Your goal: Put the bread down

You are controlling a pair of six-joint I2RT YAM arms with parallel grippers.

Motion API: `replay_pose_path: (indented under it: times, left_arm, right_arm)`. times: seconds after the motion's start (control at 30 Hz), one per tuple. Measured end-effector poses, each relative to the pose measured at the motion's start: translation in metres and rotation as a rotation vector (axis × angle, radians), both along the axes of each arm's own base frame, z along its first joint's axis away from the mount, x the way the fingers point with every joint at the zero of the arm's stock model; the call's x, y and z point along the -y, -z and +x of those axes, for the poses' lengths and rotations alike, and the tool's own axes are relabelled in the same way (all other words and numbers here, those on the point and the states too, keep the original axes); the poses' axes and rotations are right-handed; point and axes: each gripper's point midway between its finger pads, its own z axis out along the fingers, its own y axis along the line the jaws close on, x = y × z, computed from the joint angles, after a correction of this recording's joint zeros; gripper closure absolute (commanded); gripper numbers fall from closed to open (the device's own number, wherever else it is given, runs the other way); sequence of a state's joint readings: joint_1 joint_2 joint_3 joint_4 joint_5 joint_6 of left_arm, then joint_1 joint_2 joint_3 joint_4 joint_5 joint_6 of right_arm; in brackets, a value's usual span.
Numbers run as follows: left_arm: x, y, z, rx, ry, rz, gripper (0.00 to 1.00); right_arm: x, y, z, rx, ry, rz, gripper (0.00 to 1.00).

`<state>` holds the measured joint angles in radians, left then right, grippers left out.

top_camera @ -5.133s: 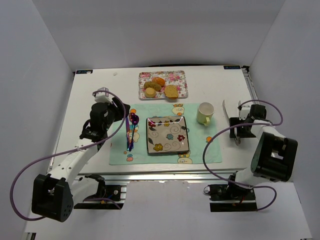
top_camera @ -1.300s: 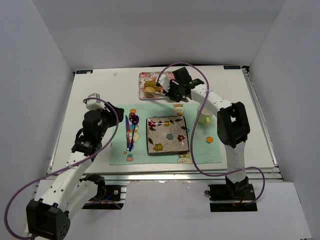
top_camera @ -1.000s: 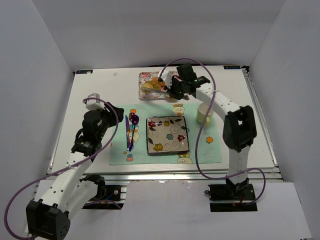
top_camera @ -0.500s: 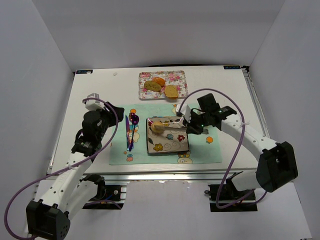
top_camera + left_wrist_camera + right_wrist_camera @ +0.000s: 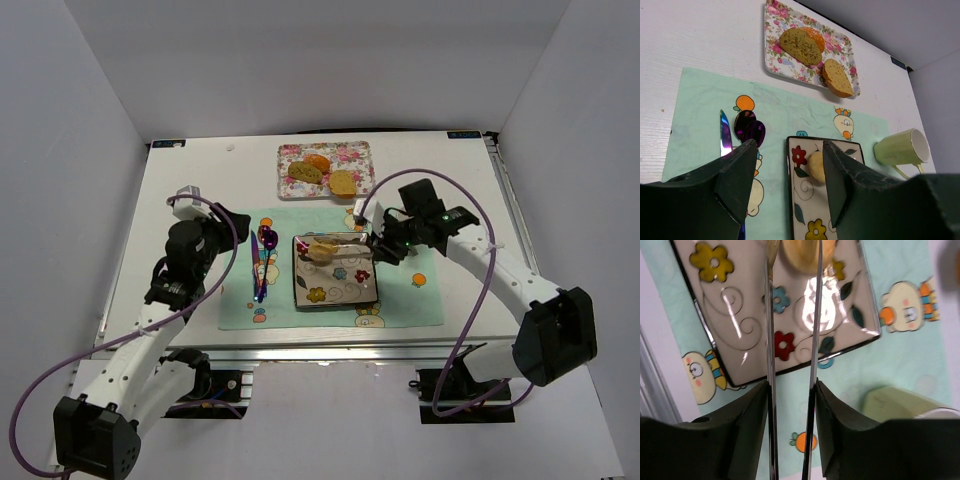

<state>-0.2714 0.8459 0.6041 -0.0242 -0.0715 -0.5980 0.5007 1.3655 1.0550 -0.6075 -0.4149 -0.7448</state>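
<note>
While the bread point(image 5: 322, 249) already rests on the flowered plate point(image 5: 335, 290) at mid-frame, the right tool point(image 5: 377, 250) (tongs parted around it, barely) only needs withdrawing; the left tool point(image 5: 785, 165) hangs spread and empty.

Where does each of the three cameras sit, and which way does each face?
Top external: overhead behind the bases, looking down at the table; both arms show.
Left wrist: low, facing the floral tray; own dark fingers show.
Right wrist: above the flowered plate; tongs show.
All share the bread on the plate.
</note>
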Motion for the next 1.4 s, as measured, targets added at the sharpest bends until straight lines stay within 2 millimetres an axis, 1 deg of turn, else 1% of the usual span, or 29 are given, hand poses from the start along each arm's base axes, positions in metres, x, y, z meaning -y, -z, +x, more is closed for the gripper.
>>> replay_pose_path:
  times: [0.17, 0.23, 0.3, 0.37, 0.43, 0.6, 0.67, 0.73, 0.8, 1.03, 1.17, 1.27, 1.4]
  left_arm:
    - [0.0, -0.001, -0.002, 0.006, 0.0, -0.006, 0.35]
    - [0.0, 0.0, -0.002, 0.005, -0.001, -0.006, 0.35]
    - [0.0, -0.001, -0.002, 0.005, -0.001, -0.006, 0.35]
    - [0.0, 0.0, -0.001, 0.004, 0.0, -0.005, 0.35]
    - [0.0, 0.0, -0.001, 0.003, 0.0, -0.005, 0.35]
    - [0.0, 0.0, -0.001, 0.004, -0.001, -0.006, 0.35]
    - [0.0, 0.0, -0.001, 0.004, -0.001, -0.006, 0.35]
    - [0.0, 0.0, -0.001, 0.004, -0.001, -0.006, 0.35]
    - [0.0, 0.0, -0.002, 0.004, -0.001, -0.006, 0.35]
    - [0.0, 0.0, -0.002, 0.003, 0.0, -0.006, 0.35]
    - [0.0, 0.001, -0.001, 0.0, 0.0, -0.005, 0.35]
    - [0.0, 0.0, 0.0, 0.006, 0.0, -0.007, 0.35]
    - [0.001, -0.003, 0.001, 0.017, 0.0, -0.01, 0.35]
  right_arm:
    - [-0.005, -0.037, 0.027, 0.095, 0.028, 0.055, 0.56]
    - [-0.006, -0.047, 0.041, 0.123, 0.046, 0.062, 0.57]
    - [-0.01, -0.051, 0.06, 0.149, 0.063, 0.062, 0.58]
    - [-0.013, -0.05, 0.079, 0.162, 0.081, 0.05, 0.58]
    - [-0.014, -0.043, 0.099, 0.181, 0.105, 0.027, 0.58]
    - [-0.01, -0.016, 0.143, 0.216, 0.156, -0.08, 0.58]
    - [-0.008, -0.007, 0.153, 0.227, 0.165, -0.114, 0.58]
    - [-0.004, -0.001, 0.159, 0.237, 0.171, -0.143, 0.57]
    - [-0.001, 0.0, 0.161, 0.249, 0.174, -0.162, 0.57]
    - [0.001, -0.006, 0.172, 0.305, 0.188, -0.173, 0.57]
    - [0.0, -0.009, 0.172, 0.318, 0.181, -0.164, 0.58]
    - [0.0, -0.016, 0.166, 0.329, 0.172, -0.15, 0.58]
    - [-0.001, -0.032, 0.166, 0.363, 0.175, -0.123, 0.59]
